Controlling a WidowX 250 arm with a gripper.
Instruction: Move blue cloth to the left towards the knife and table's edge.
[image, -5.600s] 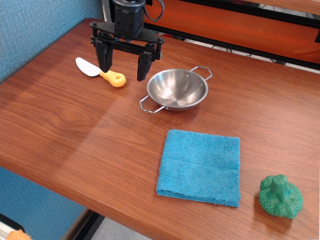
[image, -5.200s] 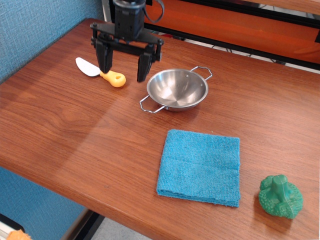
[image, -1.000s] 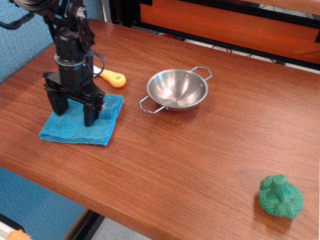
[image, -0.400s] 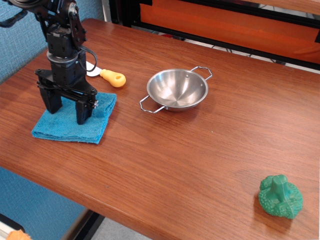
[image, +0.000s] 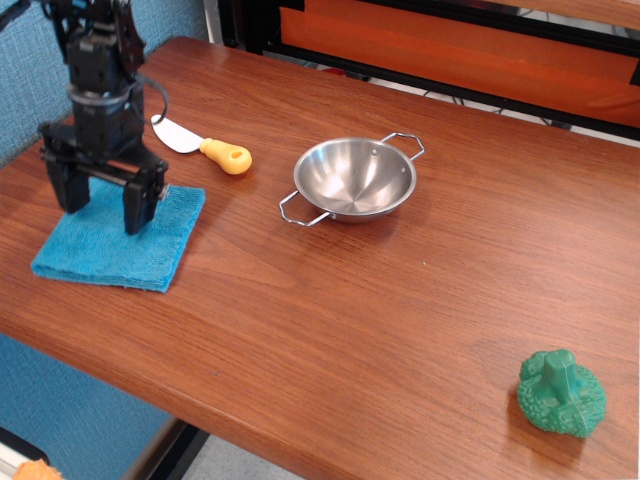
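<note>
The blue cloth (image: 140, 250) lies flat near the table's (image: 350, 300) left front edge. The knife (image: 200, 146), with a white blade and a yellow-orange handle, lies just behind the cloth's right corner, a short gap away. My gripper (image: 102, 214) stands upright over the back of the cloth. Its jaws are spread wide, and both fingertips reach down onto the cloth or just above it. I cannot tell whether they press on it. Nothing is held between the fingers.
A steel bowl (image: 355, 178) with wire handles stands at mid-table, right of the knife. A green toy vegetable (image: 562, 393) sits at the front right. A blue textured wall (image: 170, 15) borders the table's left side.
The cloth began at the front right of the bowl, with the gripper by the knife. Over the last second, cloth and gripper slid left together towards the table's left edge, uncovering the knife.
</note>
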